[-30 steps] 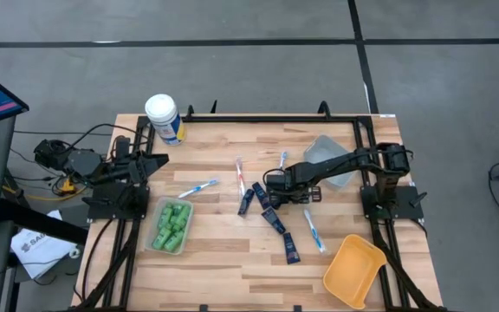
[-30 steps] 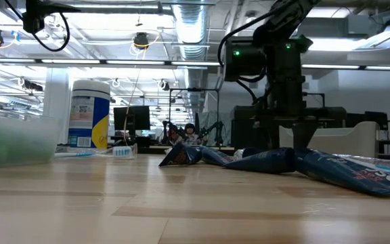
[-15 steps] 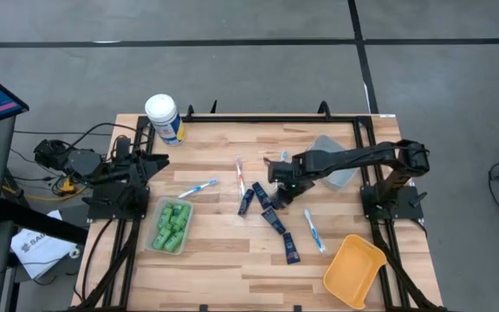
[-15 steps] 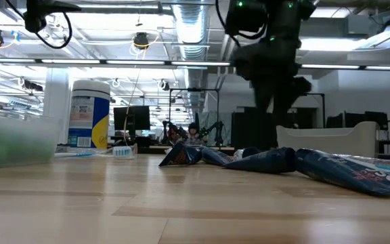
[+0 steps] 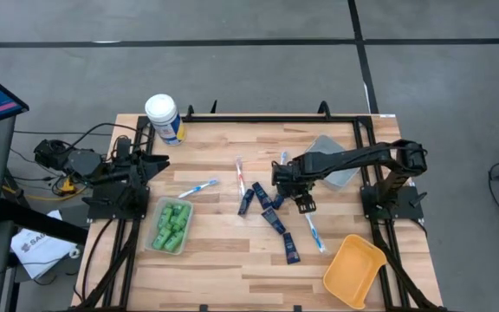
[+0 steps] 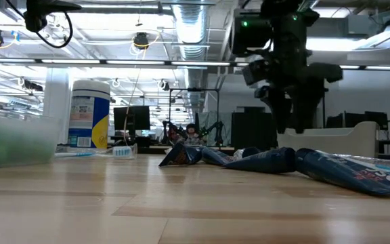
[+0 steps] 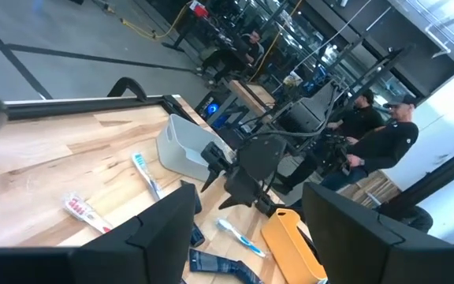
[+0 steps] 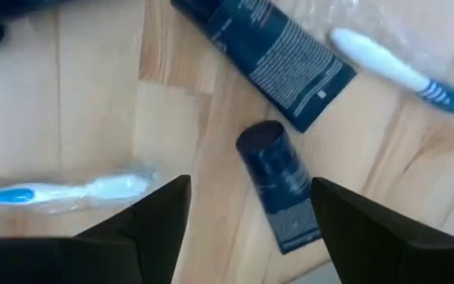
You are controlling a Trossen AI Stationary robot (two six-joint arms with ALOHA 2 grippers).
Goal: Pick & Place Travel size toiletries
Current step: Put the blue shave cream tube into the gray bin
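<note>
Several dark navy flat tubes [image 5: 275, 221] lie flat near the table's middle, and they show close to the low camera [image 6: 330, 166]. Slim toothbrushes [image 5: 313, 230] [image 5: 199, 187] [image 5: 239, 173] lie flat around them. Bright green small bottles [image 5: 171, 225] fill a clear tray on the left. My right gripper [image 5: 300, 201] [image 6: 293, 125] hovers open above the tubes, pointing down. In its wrist view [image 8: 243, 229] a capped navy tube [image 8: 278, 189] lies just ahead of the fingers, with a second tube [image 8: 266, 55] and two toothbrushes [image 8: 400, 71] [image 8: 61, 191] around it. My left gripper [image 7: 247, 237] waits open at the table's left edge [image 5: 128, 173].
A yellow bin [image 5: 353, 269] sits at the near right corner. A clear container [image 5: 332, 160] stands by the right arm's base. A white-lidded canister [image 5: 164, 118] stands at the far left corner. Bare wood [image 5: 223, 260] stretches along the near edge. People show in the room beyond [image 7: 385, 142].
My right gripper has risen from table height, where it stood by the navy tubes, and has stayed over nearly the same spot, turning about its wrist. The tubes and toothbrushes lie where they were.
</note>
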